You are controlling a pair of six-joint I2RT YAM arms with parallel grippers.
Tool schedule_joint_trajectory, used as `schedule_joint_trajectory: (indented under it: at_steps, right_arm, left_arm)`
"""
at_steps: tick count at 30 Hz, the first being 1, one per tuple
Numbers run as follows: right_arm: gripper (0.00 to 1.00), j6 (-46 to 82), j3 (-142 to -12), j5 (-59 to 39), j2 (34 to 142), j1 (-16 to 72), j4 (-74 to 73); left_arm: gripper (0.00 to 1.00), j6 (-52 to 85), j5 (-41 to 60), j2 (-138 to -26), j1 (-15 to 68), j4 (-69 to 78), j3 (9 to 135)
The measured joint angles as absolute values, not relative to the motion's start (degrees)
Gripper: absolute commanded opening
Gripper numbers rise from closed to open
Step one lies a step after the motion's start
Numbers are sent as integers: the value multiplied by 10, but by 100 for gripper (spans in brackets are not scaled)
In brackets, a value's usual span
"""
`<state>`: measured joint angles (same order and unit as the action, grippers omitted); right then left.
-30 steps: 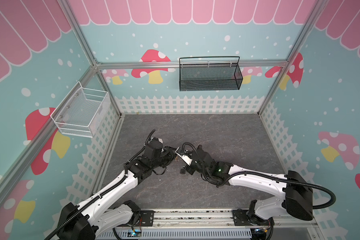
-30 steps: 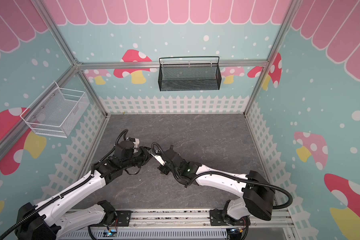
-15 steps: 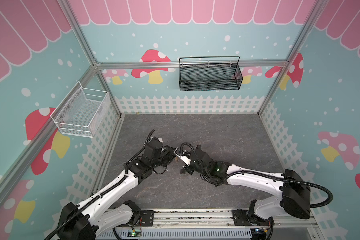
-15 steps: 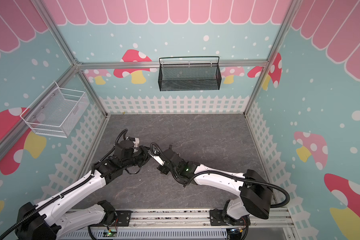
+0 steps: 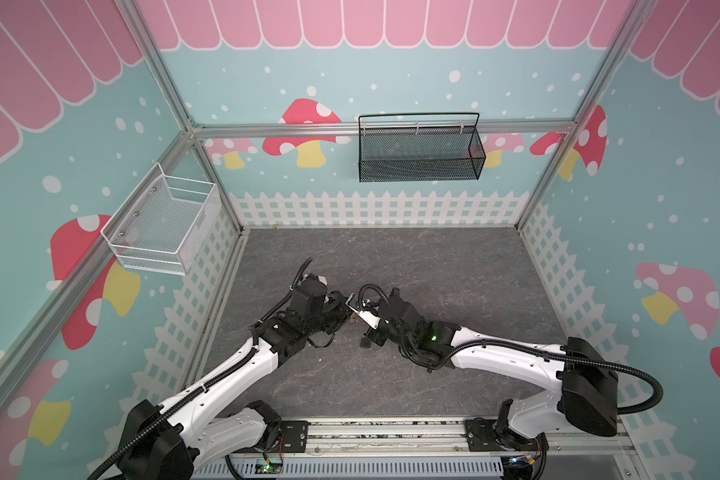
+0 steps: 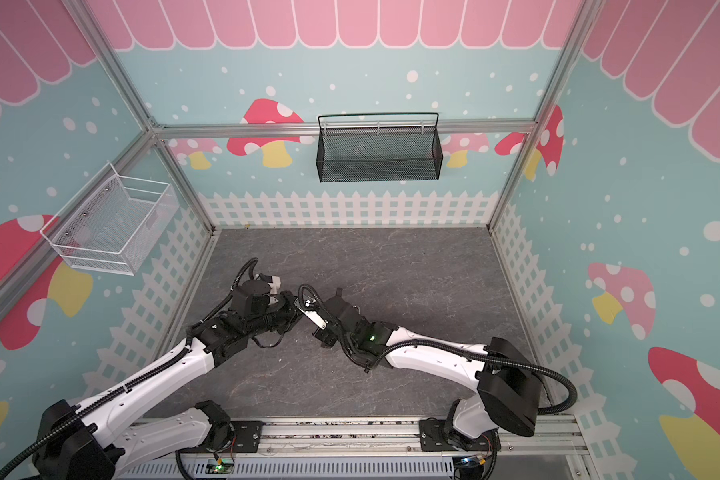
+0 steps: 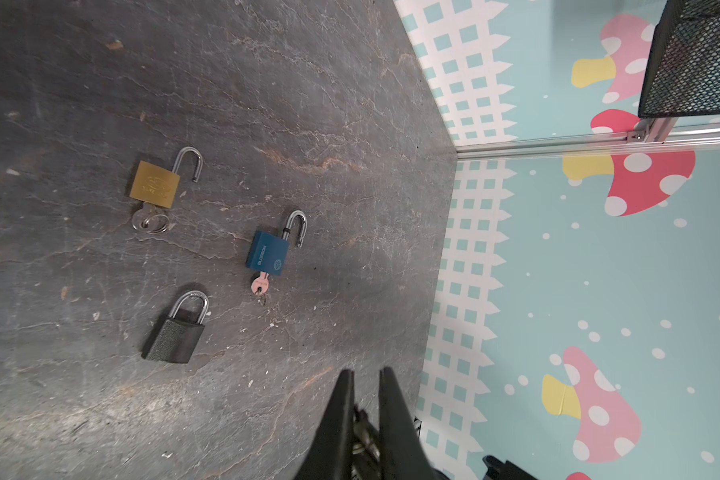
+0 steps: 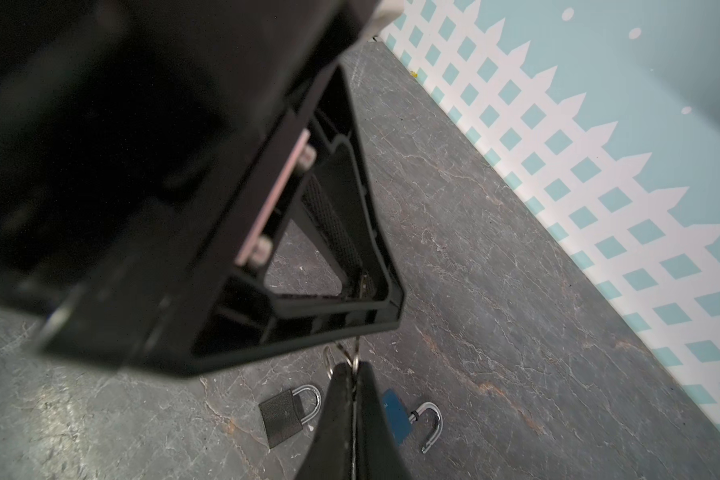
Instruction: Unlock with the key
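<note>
Pinching key (image 7: 366, 434) | right hand (image 8: 353, 368) clamped on it | left hand (image 7: 366, 374) narrow, still closing on it

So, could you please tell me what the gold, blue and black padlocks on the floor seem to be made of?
Gold padlock: probably brass, with a dull yellow body and a stamped mark.
Blue padlock: likely painted or anodised metal, smooth and matte with pale print.
Black padlock: grainy black body, perhaps a plastic cover over metal.
The shackles look like polished steel, bright silver.
</note>
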<state>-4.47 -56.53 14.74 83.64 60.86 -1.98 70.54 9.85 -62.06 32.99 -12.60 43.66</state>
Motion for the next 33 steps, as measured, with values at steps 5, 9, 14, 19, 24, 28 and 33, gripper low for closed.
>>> schedule_joint_trajectory:
  at_steps: [5,9,14,19,24,28,33]
  right_arm:
    - [0,-49,-569,152,839,609,-21]
    - [0,-51,-571,156,840,609,-22]
    - [0,-51,-571,160,840,609,-22]
    - [13,-56,-576,164,840,608,-22]
    - [32,-61,-583,165,840,609,-26]
    - [42,-54,-583,156,826,609,-16]
    - [49,-31,-582,110,764,603,4]
  left_arm:
    - [4,706,101,-621,326,-122,437]
    - [0,707,102,-624,324,-119,438]
    - [0,707,105,-627,323,-116,440]
    - [0,710,105,-626,322,-106,440]
    - [0,712,102,-618,321,-88,437]
    - [0,710,101,-609,317,-71,437]
    - [0,688,101,-599,311,-40,437]
